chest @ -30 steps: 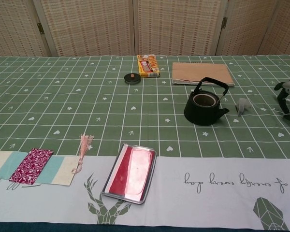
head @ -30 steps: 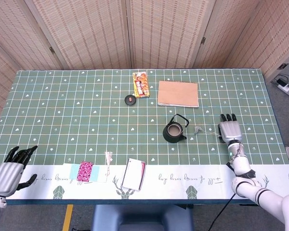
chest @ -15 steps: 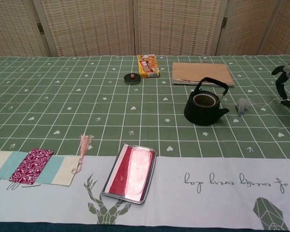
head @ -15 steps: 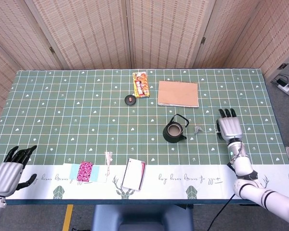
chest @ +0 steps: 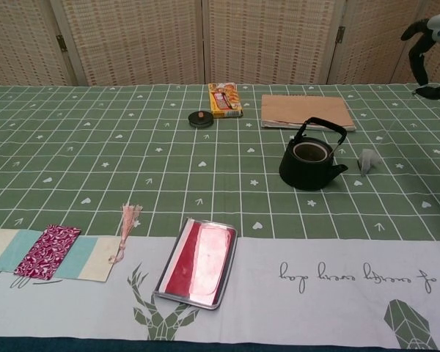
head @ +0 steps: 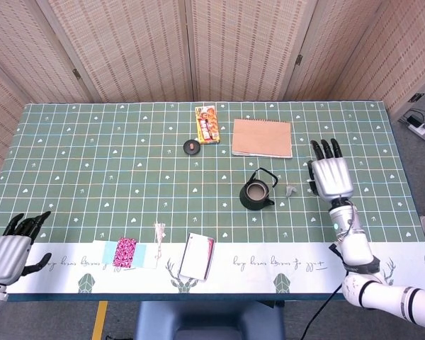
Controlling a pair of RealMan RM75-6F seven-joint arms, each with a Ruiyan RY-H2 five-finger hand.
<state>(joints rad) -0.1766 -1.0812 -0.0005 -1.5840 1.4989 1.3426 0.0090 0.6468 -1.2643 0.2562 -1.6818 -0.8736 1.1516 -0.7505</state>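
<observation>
Black kettle (head: 256,195) mid-cloth, grey scrap (head: 291,190) just beside its spout | right hand (head: 329,177) raised near scrap, fingers spread, empty | left hand (head: 10,246) spread, empty, well apart | judged best: lower straight over scrap, clear of spout

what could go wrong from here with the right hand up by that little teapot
1. The right hand hangs open above the table, close to the small grey object beside the black teapot. Coming down fast, it might flick that light piece away.
2. The teapot has no lid on and its handle stands upright; a sideways reach could catch the handle and tip or drag the pot.
</observation>
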